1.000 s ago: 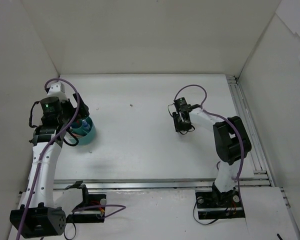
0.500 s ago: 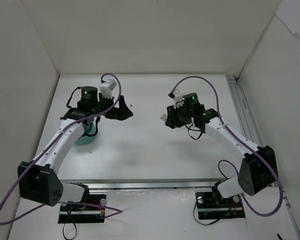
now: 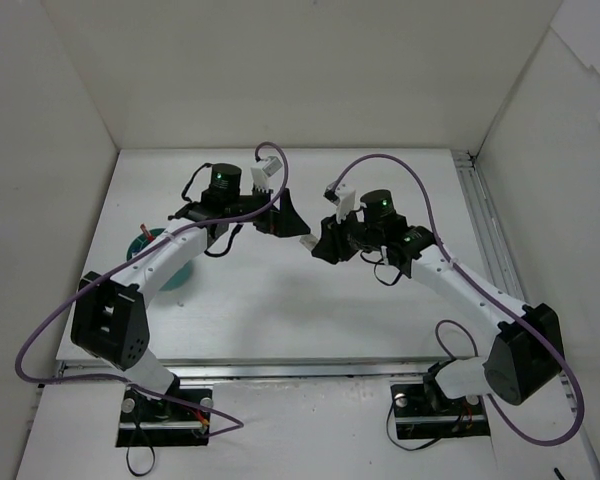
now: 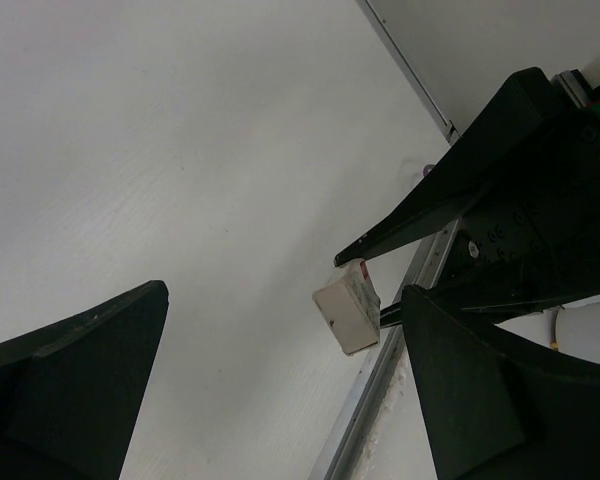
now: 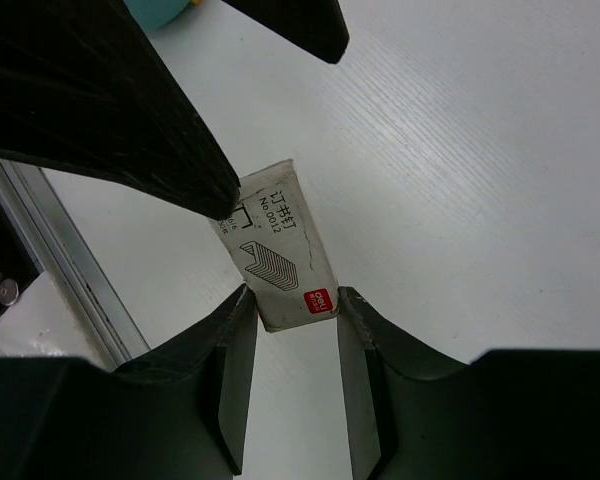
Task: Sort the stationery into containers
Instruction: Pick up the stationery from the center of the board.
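Note:
My right gripper [image 5: 292, 302] is shut on a small white staple box [image 5: 277, 252] with a red logo, held above the table's middle. The box also shows in the top view [image 3: 307, 243] and the left wrist view [image 4: 347, 308]. My left gripper [image 3: 283, 214] is open and empty, its black fingers [image 5: 110, 110] close beside the box; one overlaps the box's upper corner in the right wrist view. The teal cup [image 3: 178, 274] stands at the left, partly hidden under my left arm, with a red pen tip [image 3: 143, 232] sticking out. Its edge shows in the right wrist view [image 5: 160, 12].
White walls enclose the table on three sides. A metal rail [image 3: 490, 230] runs along the table's right edge and another along the front edge [image 3: 310, 368]. Purple cables loop above both arms.
My left arm has swung right from the teal cup to the table's middle. My right gripper has moved left with the box, and the two grippers now meet.

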`<state>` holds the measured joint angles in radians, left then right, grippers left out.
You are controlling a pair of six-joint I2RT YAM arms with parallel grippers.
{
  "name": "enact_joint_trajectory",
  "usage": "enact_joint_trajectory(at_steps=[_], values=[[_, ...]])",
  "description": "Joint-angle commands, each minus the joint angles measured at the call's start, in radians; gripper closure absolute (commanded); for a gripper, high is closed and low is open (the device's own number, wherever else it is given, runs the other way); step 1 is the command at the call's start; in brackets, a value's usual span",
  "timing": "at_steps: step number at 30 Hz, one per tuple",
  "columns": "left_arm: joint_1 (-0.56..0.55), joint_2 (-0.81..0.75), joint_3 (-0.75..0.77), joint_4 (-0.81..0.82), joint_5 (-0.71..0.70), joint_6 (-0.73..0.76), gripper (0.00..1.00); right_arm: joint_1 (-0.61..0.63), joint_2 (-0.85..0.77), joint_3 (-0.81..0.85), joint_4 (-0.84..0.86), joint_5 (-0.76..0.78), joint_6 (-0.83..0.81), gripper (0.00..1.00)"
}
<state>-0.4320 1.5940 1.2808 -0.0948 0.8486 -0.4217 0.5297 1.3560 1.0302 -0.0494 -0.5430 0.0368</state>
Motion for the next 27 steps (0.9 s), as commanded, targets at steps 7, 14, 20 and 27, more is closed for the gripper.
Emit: enact_joint_trajectory(at_steps=[7,14,20,27], values=[[-0.062,-0.003,0.078,0.041,-0.022,0.000,0.33,0.033,-0.008,0.024,0.118,0.067,0.035,0.93],[-0.071,0.020,0.100,0.040,0.035,-0.008,0.86,0.047,-0.008,0.031,0.131,0.201,0.054,0.91],[-0.071,0.006,0.100,0.044,0.056,-0.009,1.00,0.056,-0.011,0.034,0.143,0.300,0.069,0.88],[-0.013,-0.026,0.098,-0.003,0.009,-0.005,1.00,0.056,-0.032,0.028,0.152,0.318,0.084,0.16]])
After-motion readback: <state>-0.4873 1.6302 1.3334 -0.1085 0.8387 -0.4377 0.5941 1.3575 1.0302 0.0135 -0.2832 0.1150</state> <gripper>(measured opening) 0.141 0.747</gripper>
